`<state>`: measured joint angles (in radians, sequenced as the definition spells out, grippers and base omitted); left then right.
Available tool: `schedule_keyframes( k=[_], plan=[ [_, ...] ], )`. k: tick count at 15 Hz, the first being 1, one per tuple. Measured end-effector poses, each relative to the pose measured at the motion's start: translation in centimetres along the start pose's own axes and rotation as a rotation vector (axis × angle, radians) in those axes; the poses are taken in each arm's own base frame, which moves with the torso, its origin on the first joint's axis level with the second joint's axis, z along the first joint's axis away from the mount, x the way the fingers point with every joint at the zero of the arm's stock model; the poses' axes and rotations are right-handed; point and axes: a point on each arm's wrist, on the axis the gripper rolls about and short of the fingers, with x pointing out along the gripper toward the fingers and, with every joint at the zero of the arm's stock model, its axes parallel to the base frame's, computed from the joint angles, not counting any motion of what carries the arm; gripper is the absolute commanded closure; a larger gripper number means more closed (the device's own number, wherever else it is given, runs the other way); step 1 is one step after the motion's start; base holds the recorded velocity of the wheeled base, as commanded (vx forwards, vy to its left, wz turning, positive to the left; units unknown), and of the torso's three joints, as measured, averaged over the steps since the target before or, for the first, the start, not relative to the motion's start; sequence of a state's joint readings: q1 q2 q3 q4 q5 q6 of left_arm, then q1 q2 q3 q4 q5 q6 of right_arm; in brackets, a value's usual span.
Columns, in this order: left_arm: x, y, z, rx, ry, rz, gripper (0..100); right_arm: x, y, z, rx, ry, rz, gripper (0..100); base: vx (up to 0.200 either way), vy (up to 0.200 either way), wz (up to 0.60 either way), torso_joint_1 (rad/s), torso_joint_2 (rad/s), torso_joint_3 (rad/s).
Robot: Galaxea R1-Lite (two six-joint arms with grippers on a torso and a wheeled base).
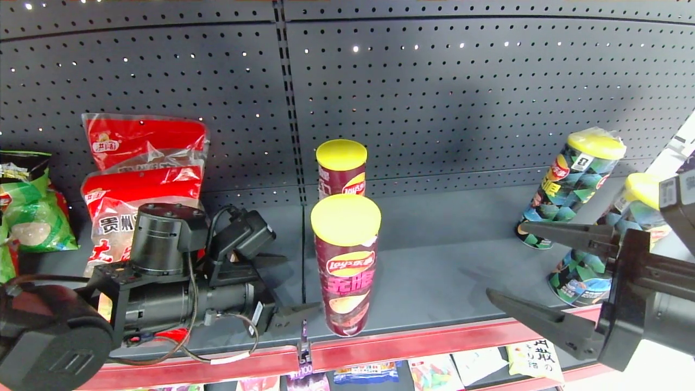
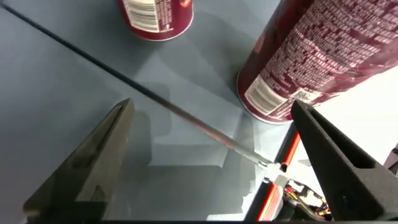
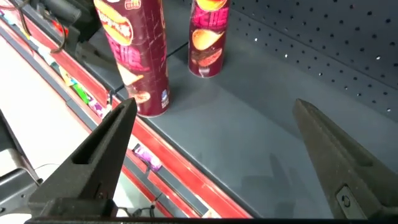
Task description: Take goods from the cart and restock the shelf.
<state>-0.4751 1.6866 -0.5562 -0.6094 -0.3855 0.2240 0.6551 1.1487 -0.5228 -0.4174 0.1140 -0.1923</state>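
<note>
Front maroon chip can (image 1: 346, 266) upright at the shelf (image 1: 434, 271) front edge, second maroon can (image 1: 341, 168) behind it, left gripper (image 1: 296, 285) just beside it, fingers spread, empty, right gripper (image 1: 507, 259) on its other side, likewise spread wide and holding nothing, patterned cans (image 1: 570, 187) beyond.

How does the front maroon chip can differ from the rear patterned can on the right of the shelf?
The front maroon chip can has a dark red body; the rear patterned can carries teal, black and yellow shapes. The front maroon chip can stands by the red front rail, mid-shelf; the rear patterned can stands farther back, at the right. Both are standing tubes with yellow lids.
</note>
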Motion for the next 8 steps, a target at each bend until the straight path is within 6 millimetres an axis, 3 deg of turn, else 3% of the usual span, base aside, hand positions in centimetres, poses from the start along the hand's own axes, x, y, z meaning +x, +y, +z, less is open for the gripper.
schedule_keyframes(
  k=[3,8],
  plan=[
    [-1.9,0.4,0.7,-0.015,-0.043,0.072,0,-0.4,-0.1,-1.0,0.003,0.028,-0.018,0,0.000,0.000,0.00,0.000,0.00,0.000],
    [-8.3,0.2,1.9,-0.082,-0.076,0.341,0,-2.6,-1.2,-2.2,0.024,0.026,-0.135,0,0.000,0.000,0.00,0.000,0.00,0.000]
  ],
)
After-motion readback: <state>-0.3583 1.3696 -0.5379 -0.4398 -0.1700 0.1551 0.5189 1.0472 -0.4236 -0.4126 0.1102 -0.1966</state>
